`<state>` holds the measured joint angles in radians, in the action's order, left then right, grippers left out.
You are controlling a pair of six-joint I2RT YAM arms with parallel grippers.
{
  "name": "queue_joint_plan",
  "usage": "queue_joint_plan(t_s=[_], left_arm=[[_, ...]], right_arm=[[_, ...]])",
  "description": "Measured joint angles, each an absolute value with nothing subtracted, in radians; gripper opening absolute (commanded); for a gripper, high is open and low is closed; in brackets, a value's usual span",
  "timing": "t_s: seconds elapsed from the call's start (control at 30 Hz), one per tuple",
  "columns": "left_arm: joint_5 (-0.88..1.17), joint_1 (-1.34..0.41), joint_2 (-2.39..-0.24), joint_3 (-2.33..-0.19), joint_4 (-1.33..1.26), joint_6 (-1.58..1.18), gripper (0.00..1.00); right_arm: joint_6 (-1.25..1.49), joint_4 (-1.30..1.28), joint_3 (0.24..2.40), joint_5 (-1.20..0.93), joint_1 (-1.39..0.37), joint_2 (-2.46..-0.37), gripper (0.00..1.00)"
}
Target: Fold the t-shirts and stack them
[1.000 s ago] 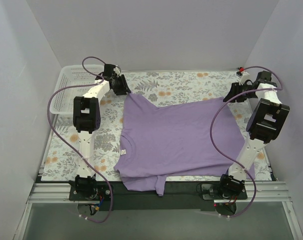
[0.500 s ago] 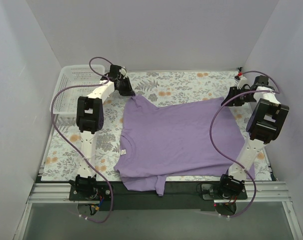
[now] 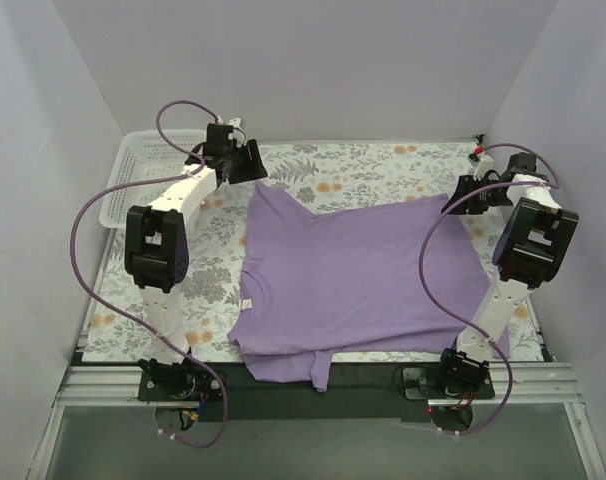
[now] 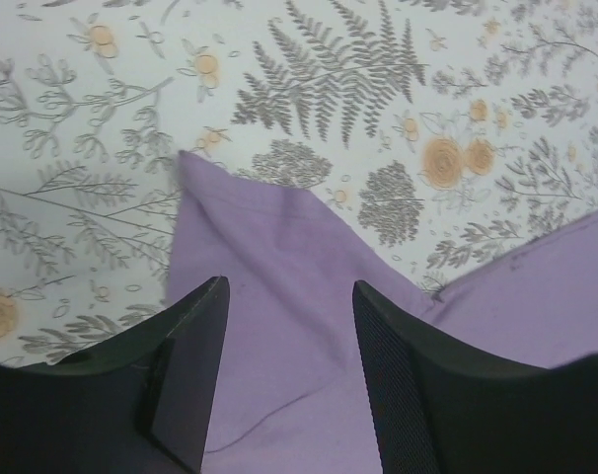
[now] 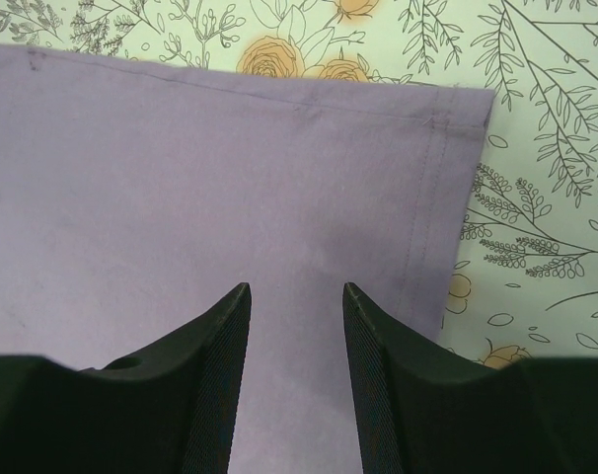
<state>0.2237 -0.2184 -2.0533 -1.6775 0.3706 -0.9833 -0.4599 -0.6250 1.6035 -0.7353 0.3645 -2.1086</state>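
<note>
One lavender-purple t-shirt (image 3: 353,275) lies spread over the middle of the floral-patterned surface (image 3: 383,160), its neck opening turned to the left, where a small white label (image 3: 248,304) shows. Its near edge reaches past the near edge of the surface, and a narrow flap of purple cloth hangs down there over the dark rail. The far left part of the shirt rises to a point, and the far right corner is a square, stitched hem corner lying flat on the flower print. The left hand (image 3: 247,160) hovers at the far left point of the shirt; in its wrist view the two dark fingers (image 4: 195,365) are spread apart, released, with purple cloth visible in the gap, and nothing gripped. The right hand (image 3: 463,190) sits at the far right corner of the shirt; in its wrist view its fingers (image 5: 220,375) are likewise parted, released, with flat purple cloth showing between them and the hem corner just beyond to the right. Whether either hand's fingertips touch the cloth cannot be told. A white plastic basket (image 3: 133,170) stands at the far left corner of the surface, apart from the shirt. Purple cables (image 3: 93,220) loop along both arms, and plain pale walls enclose the scene.
</note>
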Motion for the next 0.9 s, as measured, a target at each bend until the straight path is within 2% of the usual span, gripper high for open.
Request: queue_joint_plan(t_s=[0.07,0.23,0.4,0.77,0.9], left_arm=[[0.212,-0.2,-2.07,-1.686,0.369,-0.984,0.51],[0.2,-0.163,-2.225,-1.814,0.408,-0.988,0.42],[0.21,-0.15,-2.383,-1.919,0.447,-0.995,0.41],[0.261,-0.146,-2.48,-2.083,0.502,-1.008,0.35],[0.27,-0.146,-2.48,-2.083,0.516,-1.011,0.26]], right_arm=[[-0.459,-0.625,1.604,-0.735,0.364,-2.109,0.49],[-0.459,-0.625,1.604,-0.735,0.364,-2.109,0.49],[-0.459,-0.625,1.604,-0.732,0.364,-2.109,0.5],[-0.459,-0.625,1.604,-0.727,0.364,-2.109,0.5],[-0.459,-0.625,1.604,-0.724,0.364,-2.109,0.49]])
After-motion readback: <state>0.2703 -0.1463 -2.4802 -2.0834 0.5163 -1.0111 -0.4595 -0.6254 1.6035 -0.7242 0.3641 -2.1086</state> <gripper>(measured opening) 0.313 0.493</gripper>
